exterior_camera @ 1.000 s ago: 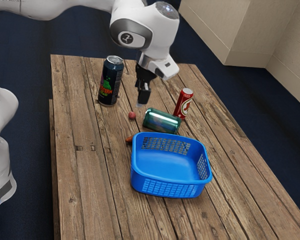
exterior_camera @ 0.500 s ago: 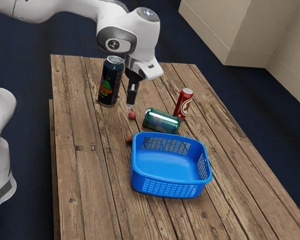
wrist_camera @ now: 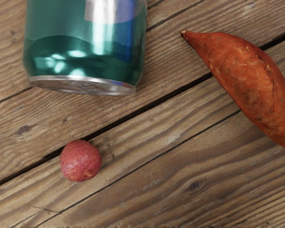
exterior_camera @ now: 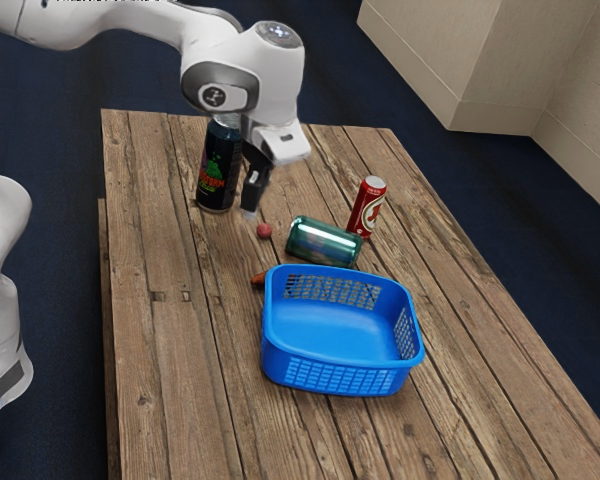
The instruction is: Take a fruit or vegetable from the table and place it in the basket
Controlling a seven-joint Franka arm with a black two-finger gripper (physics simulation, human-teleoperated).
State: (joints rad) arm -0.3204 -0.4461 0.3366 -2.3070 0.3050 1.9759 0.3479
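Observation:
My gripper [exterior_camera: 250, 210] hangs over the table in the exterior view, just left of and slightly above a small round, bumpy red fruit [exterior_camera: 264, 231], with no contact visible. In the wrist view that red fruit [wrist_camera: 80, 160] lies on the planks near the end of the green can. An orange-brown sweet potato [wrist_camera: 251, 78], pointed at one end, rests farther from the can; in the exterior view an end of the sweet potato [exterior_camera: 259, 280] pokes out beside the blue basket [exterior_camera: 342, 333], which hides the rest. The basket's visible floor is bare.
A green can [exterior_camera: 323, 242] lies on its side between the red fruit and a standing red can [exterior_camera: 368, 207]. Behind the gripper stands a tall dark can [exterior_camera: 218, 170], close to the hand. Bare planks of the wooden table [exterior_camera: 170, 360] spread on the exterior view's left.
My hand has moved toward the exterior view's left, passing above the red fruit to its left side, and now overlaps the tall dark can in view. The objects and basket have stayed put.

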